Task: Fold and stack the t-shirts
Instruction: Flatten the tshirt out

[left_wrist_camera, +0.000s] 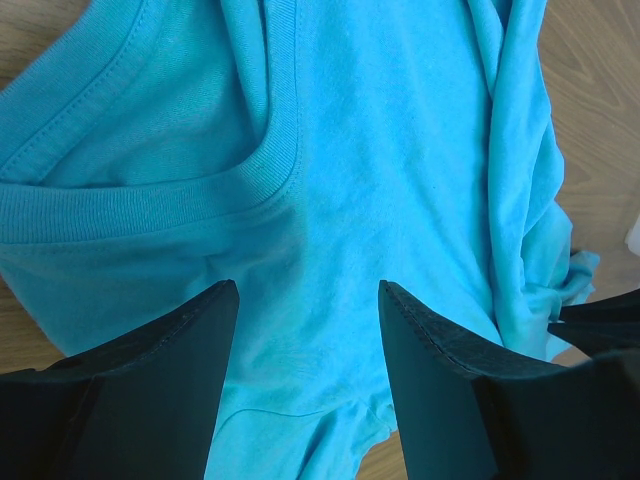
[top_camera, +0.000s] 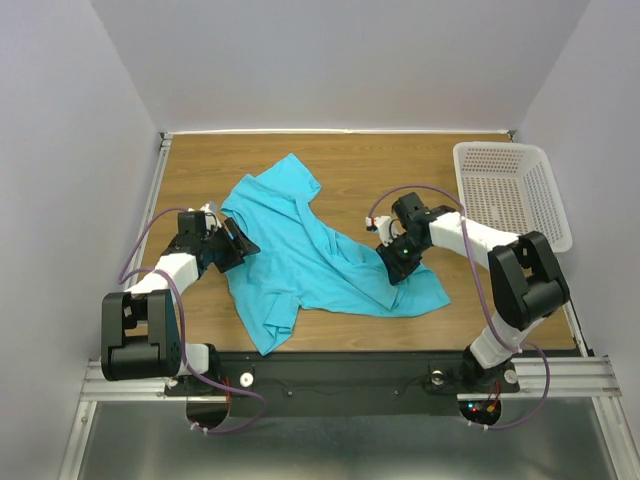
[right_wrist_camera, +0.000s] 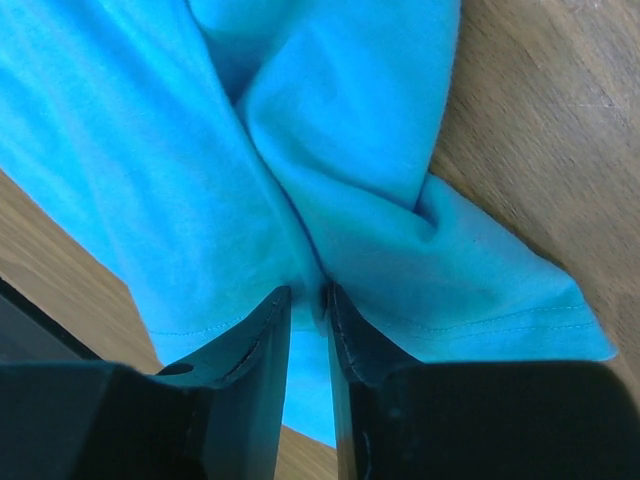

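Observation:
One turquoise t-shirt (top_camera: 310,255) lies crumpled and spread across the middle of the wooden table (top_camera: 400,160). My left gripper (top_camera: 238,243) hovers at the shirt's left edge. In the left wrist view the left gripper (left_wrist_camera: 307,290) stands open just below the ribbed collar (left_wrist_camera: 200,195), with flat cloth (left_wrist_camera: 400,150) under the gap and nothing held. My right gripper (top_camera: 393,268) rests low on the shirt's right part. In the right wrist view the right gripper (right_wrist_camera: 308,290) has its jaws nearly together, pinching a raised crease of the shirt (right_wrist_camera: 350,120) near its hem.
A white plastic mesh basket (top_camera: 510,190) stands at the back right of the table. Bare wood shows along the far edge and at the near left and right corners. White walls enclose the table on three sides.

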Tool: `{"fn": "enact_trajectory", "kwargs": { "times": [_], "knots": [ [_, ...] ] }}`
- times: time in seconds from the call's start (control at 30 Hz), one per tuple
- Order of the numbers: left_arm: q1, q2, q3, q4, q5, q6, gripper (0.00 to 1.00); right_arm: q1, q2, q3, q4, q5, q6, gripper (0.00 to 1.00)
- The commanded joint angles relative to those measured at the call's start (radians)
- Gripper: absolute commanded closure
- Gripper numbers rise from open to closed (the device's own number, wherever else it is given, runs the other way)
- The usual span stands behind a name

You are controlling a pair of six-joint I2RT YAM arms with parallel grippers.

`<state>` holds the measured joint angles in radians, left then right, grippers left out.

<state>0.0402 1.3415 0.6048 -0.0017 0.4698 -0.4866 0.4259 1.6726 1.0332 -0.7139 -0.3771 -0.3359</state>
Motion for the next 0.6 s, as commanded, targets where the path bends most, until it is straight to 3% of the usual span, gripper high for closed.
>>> {"fn": "enact_trajectory", "kwargs": {
  "times": [0.0,0.07,0.23,0.43,0.57],
  "knots": [
    [-0.002,-0.013,0.032,0.003,0.013,0.016,0.31,0.008,0.016,0.019,0.024,0.053,0.008,0.74],
    [-0.003,-0.013,0.03,0.003,0.013,0.014,0.31,0.008,0.016,0.021,0.031,0.067,0.009,0.78],
    [-0.003,-0.008,0.033,0.003,0.013,0.016,0.31,0.008,0.003,0.027,0.039,0.078,0.009,0.99],
    [-0.003,0.001,0.032,0.003,0.012,0.017,0.31,-0.021,-0.077,0.119,0.036,0.095,-0.043,0.99],
    [-0.003,0.019,0.039,0.003,0.007,0.017,0.31,-0.062,-0.035,0.237,0.037,0.225,-0.092,0.99]
  ]
}}
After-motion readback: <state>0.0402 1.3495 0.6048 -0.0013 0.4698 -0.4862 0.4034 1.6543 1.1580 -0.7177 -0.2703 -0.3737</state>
